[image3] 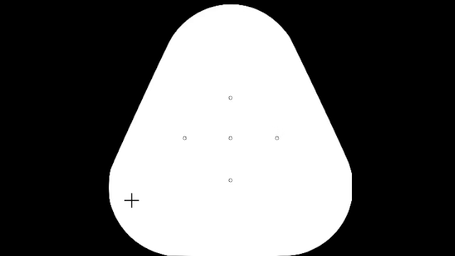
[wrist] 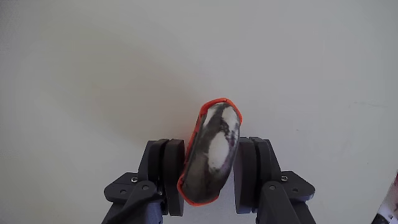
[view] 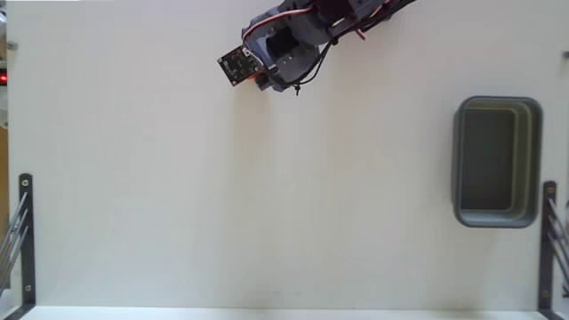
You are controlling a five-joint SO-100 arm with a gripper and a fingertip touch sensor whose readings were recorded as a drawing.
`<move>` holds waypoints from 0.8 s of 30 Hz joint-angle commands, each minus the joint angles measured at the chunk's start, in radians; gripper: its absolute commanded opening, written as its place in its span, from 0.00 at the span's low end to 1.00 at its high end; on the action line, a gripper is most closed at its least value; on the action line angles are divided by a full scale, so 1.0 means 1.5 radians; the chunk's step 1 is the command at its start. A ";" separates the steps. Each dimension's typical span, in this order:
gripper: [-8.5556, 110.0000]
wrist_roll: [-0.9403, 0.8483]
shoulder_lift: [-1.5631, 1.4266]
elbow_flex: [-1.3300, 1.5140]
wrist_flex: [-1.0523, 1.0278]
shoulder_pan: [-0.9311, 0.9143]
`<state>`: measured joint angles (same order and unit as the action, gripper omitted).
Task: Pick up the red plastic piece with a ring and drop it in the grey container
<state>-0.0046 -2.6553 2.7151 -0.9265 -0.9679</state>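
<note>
One robot arm reaches in from the top edge of the fixed view, over a plain white table. Its gripper sits near the top, left of centre, with a sliver of orange-red just showing beneath it. The grey container rests far off at the right edge, well apart from the arm.

In the wrist view, the gripper enters from the bottom edge. Its two dark fingers are pressed against either side of the red plastic piece with a ring, pinching it. The piece shows an orange-red rim around a mottled grey and white face. The ring itself cannot be made out.
</note>
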 commanded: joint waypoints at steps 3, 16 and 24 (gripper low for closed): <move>0.46 0.003 -0.024 0.000 0.001 -0.009; 0.43 0.003 -0.024 0.000 0.001 -0.009; 0.41 0.003 -0.024 0.000 0.001 -0.009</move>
<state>-0.0046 -2.6553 2.7151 -0.9265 -0.9679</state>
